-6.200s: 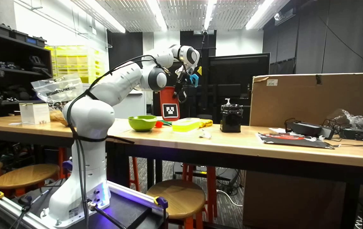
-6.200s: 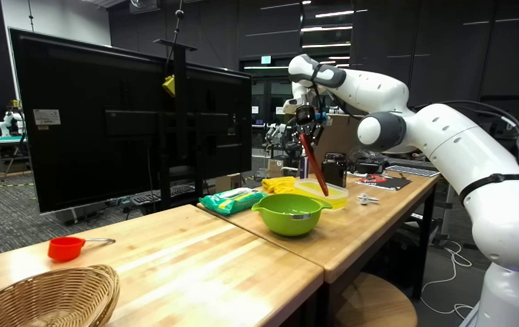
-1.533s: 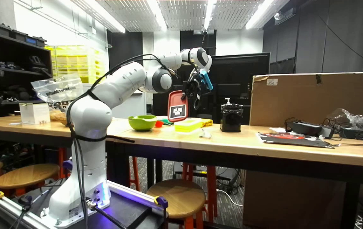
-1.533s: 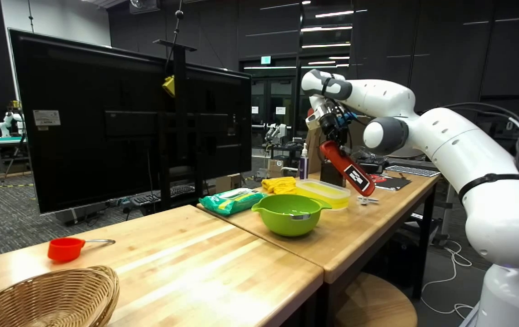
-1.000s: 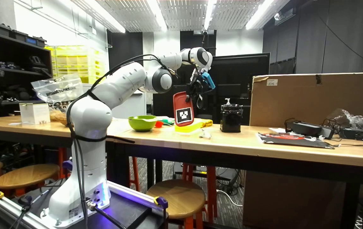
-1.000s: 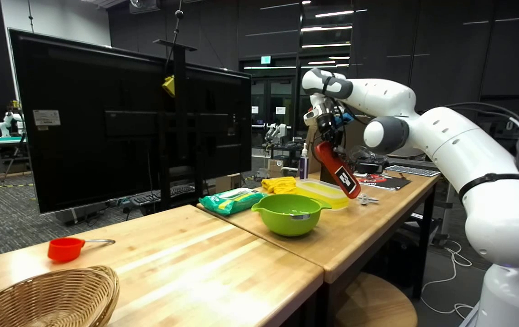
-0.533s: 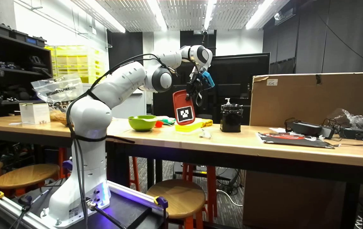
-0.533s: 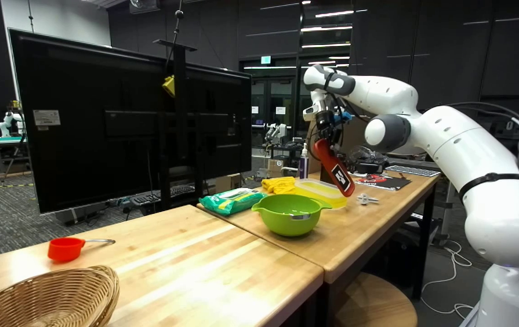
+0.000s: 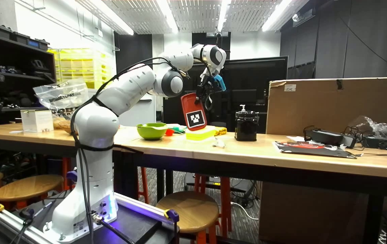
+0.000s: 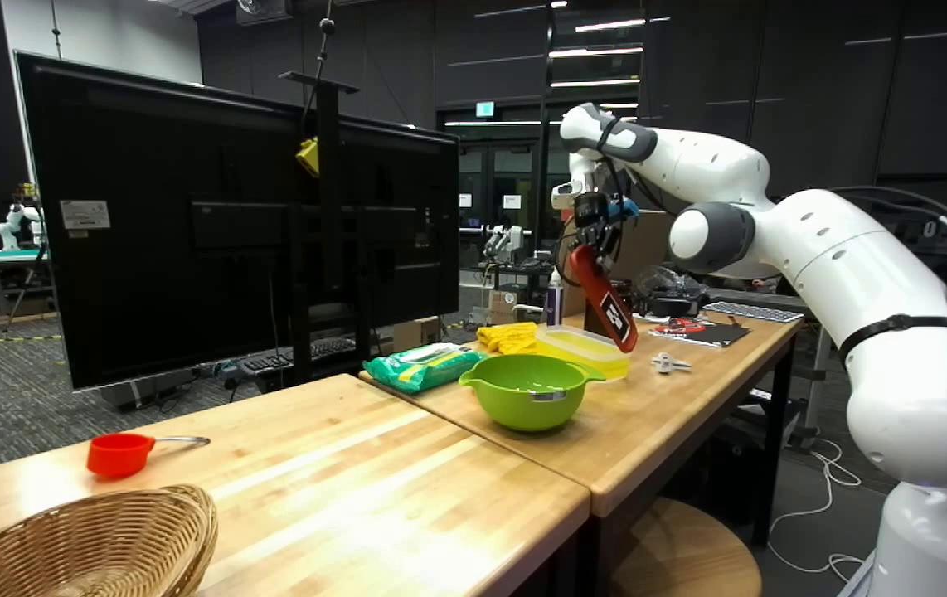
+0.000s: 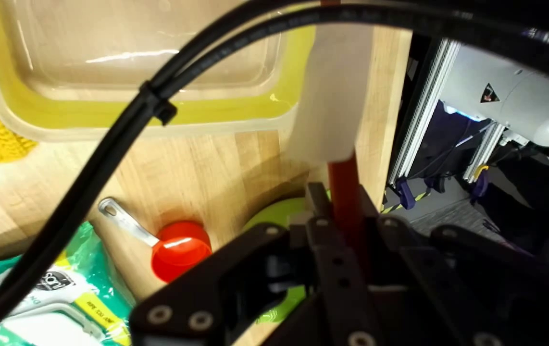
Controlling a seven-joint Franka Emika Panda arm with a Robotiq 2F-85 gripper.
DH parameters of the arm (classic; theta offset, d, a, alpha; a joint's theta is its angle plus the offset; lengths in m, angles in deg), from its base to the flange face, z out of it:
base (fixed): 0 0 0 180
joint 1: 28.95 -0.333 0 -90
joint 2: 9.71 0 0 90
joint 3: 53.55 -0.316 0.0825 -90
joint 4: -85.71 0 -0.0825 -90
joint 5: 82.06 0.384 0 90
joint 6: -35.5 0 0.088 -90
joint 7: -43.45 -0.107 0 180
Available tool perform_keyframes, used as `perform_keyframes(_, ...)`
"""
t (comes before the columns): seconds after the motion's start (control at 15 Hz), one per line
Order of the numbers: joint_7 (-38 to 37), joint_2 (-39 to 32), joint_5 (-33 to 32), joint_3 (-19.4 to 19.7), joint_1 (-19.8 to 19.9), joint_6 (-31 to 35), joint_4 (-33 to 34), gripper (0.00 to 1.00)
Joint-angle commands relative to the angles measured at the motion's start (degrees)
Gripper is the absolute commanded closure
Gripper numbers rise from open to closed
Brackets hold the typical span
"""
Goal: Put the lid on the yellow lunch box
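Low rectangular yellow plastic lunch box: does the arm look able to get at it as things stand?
Probably yes: the lunch box looks open-topped, with nothing seen lying across it. But the flat red rectangular lid gripped in the hand hangs steeply tilted, so it likely needs levelling first.

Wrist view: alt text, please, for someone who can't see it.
The gripper pinches the red lid, seen edge-on; the open yellow lunch box is at upper left. Lower in the picture are a red measuring cup and a green packet, with a green bowl partly hidden behind the gripper. Black cables cross the picture.
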Motion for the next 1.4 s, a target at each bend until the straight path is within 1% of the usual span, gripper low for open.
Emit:
perform_keyframes(0.0,0.5,2.4,1.7,-1.3,0.8,-0.2,-2.2,0.97)
perform_keyframes(0.87,1.1,3.0,6.0,-4.6,2.4,0.7,-2.0,0.97)
perform_keyframes(1.33,2.5,2.4,6.0,-5.5,2.7,3.1,-1.7,0.97)
